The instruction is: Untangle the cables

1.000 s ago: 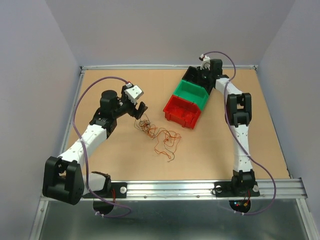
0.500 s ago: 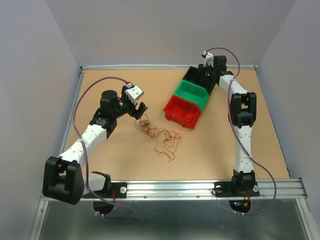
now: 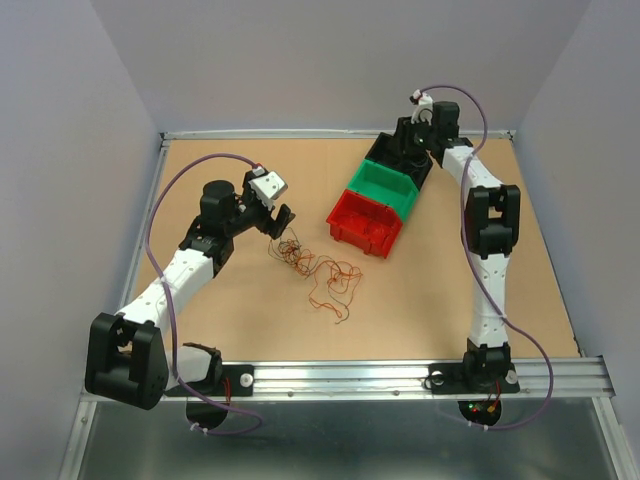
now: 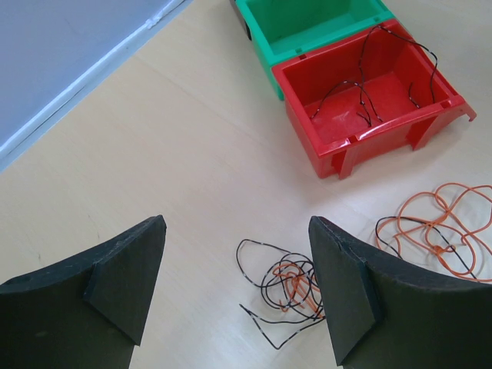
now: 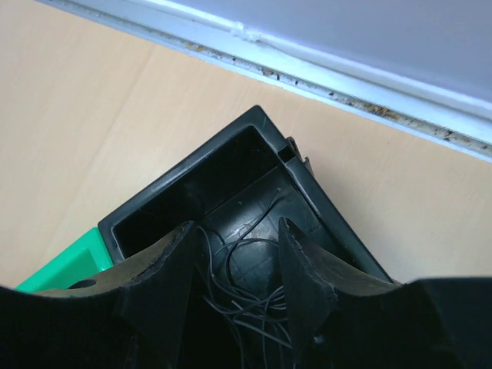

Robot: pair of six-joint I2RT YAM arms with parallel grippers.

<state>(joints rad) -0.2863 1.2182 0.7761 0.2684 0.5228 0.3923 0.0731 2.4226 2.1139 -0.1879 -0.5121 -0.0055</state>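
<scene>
The cables [image 3: 320, 272] lie as a loose orange and dark tangle on the table's middle. In the left wrist view a small black-and-orange knot [image 4: 296, 288] lies by my right finger, and orange loops [image 4: 442, 231] lie further right. My left gripper [image 3: 283, 218] [image 4: 237, 227] hovers open above the knot, holding nothing. My right gripper [image 3: 408, 150] [image 5: 237, 231] hangs over the black bin [image 5: 184, 173] with its jaws apart. Dark cables [image 5: 246, 296] lie coiled on that bin's floor below the jaws, free of both. More dark cables [image 4: 369, 92] rest in the red bin [image 4: 338, 150].
Three bins stand in a diagonal row: black [image 3: 380, 150] at the back, green [image 3: 383, 187] [image 4: 307, 23] in the middle, red [image 3: 345, 222] nearest the tangle. A raised metal rim [image 5: 307, 69] edges the table just behind the black bin.
My right arm has lifted up and back over the black bin, and its jaws have come apart. The left arm and the tangle have not moved.
</scene>
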